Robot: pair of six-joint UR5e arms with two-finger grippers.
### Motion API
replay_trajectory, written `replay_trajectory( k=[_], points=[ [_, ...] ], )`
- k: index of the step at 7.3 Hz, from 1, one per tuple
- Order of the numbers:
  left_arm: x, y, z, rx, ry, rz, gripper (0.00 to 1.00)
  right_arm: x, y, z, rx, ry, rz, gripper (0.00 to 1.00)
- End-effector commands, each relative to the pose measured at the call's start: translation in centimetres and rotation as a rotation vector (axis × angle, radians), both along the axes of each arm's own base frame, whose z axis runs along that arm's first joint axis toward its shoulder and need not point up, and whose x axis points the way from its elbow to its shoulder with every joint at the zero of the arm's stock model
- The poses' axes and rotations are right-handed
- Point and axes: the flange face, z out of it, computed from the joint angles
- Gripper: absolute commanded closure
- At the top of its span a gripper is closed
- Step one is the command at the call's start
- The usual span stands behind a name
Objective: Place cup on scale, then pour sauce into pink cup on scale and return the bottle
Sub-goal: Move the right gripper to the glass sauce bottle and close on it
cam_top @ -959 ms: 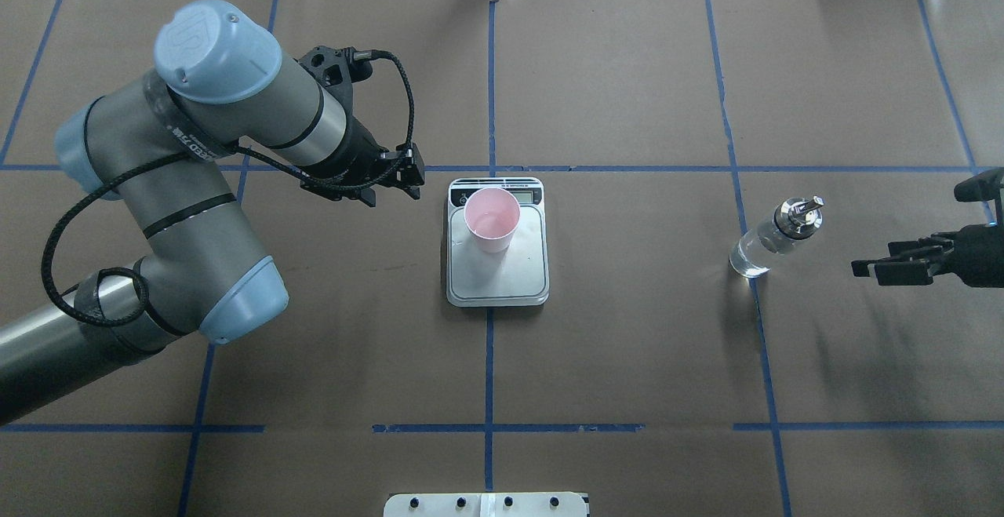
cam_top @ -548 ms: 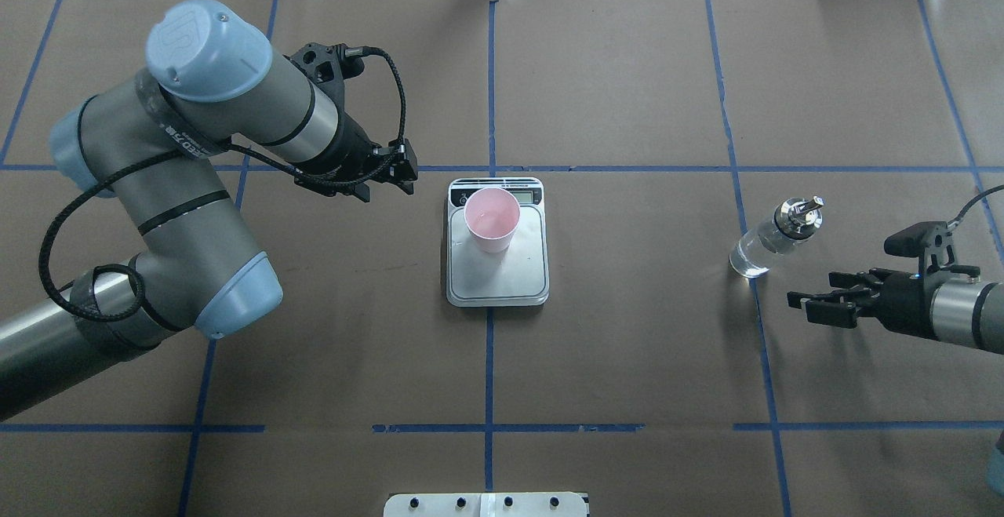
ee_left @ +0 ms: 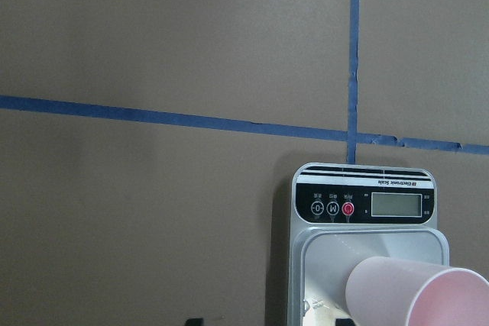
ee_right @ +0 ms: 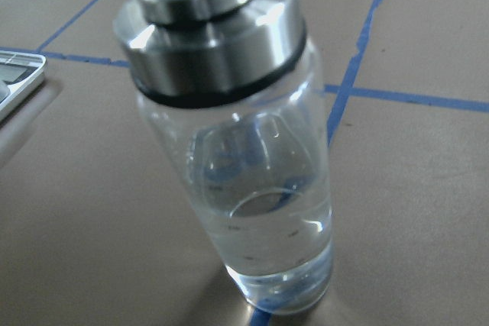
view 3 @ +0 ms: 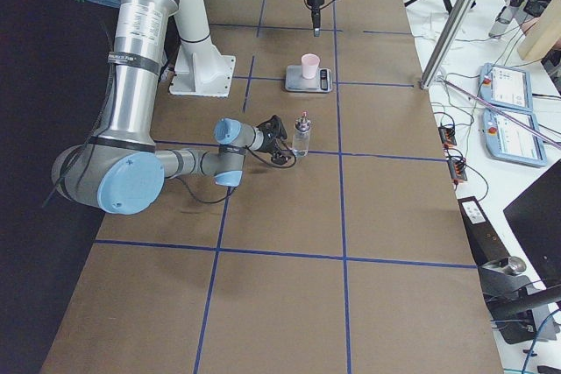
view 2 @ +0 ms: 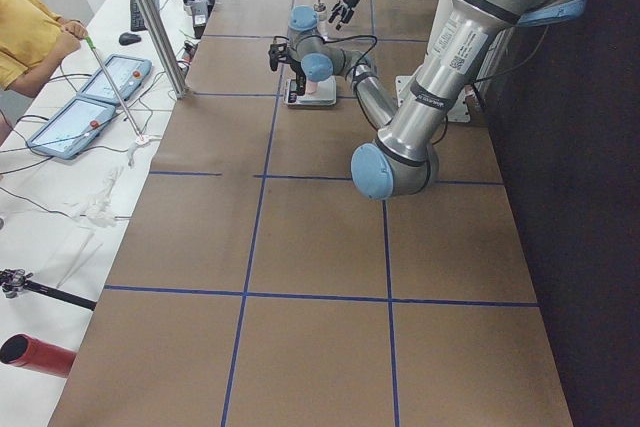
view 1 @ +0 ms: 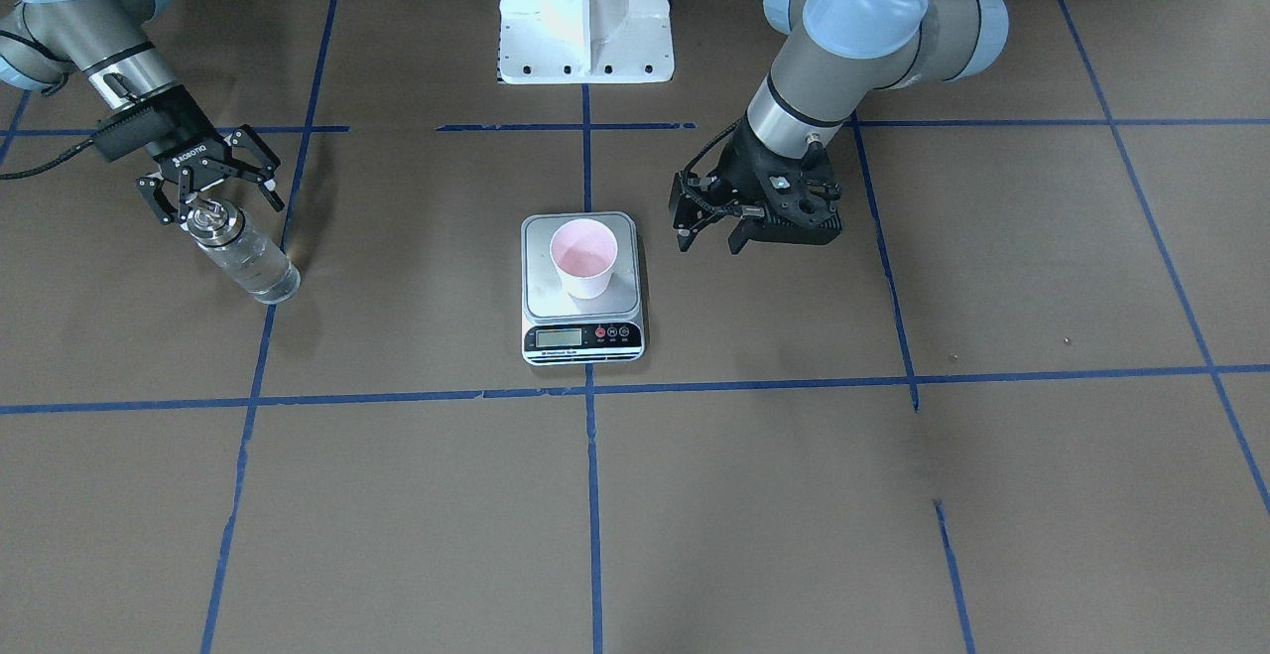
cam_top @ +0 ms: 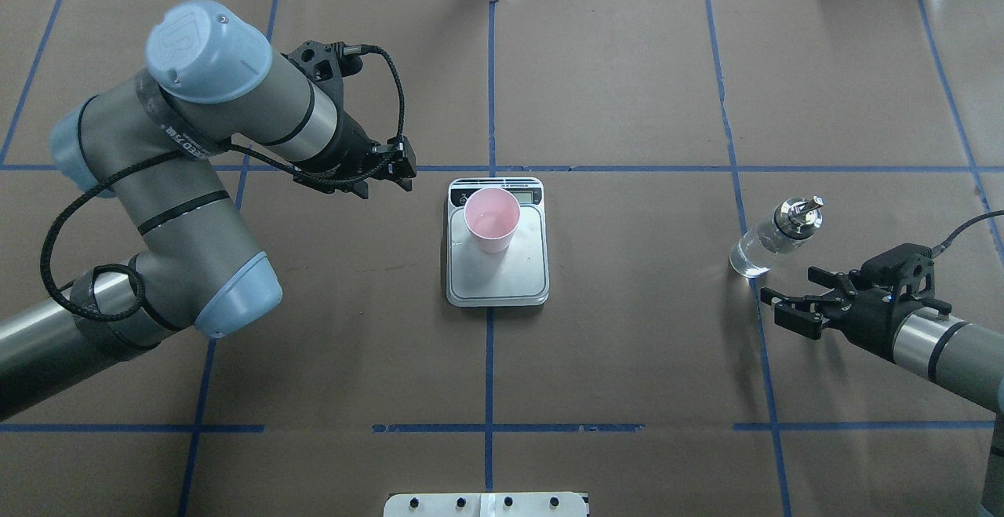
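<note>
The cup [cam_top: 491, 219] stands upright on the scale [cam_top: 497, 275], in the middle of the overhead view, so the first step looks finished to me. The left gripper [view 1: 709, 237] hangs just beside the scale, its jaws apart and holding nothing.

The step in hand, I think, is the reach for the bottle [cam_top: 773, 238]. It stands at the right of the overhead view, with the clear sauce [ee_right: 267, 250] inside. The right gripper [cam_top: 784, 303] is just beside it with its jaws wide apart, not touching the glass. Next it should bring its fingers around the glass body under the metal cap, close firmly, and lift without tipping.
</note>
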Motion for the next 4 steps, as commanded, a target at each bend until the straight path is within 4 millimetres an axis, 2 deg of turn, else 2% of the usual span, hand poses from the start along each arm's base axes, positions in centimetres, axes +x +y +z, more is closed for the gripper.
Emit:
replay_trajectory(
  k=[1, 4],
  points=[
    [-0.4, -0.4, 0.1, 0.0, -0.002, -0.009, 0.35, -0.5, 1.1, -0.1, 0.07, 0.039, 0.182, 0.0],
    [-0.6, -0.6, 0.8, 0.001, -0.017, -0.026, 0.35, -1.7, 2.7, -0.5, 0.125, 0.053, 0.292, 0.0]
  ],
)
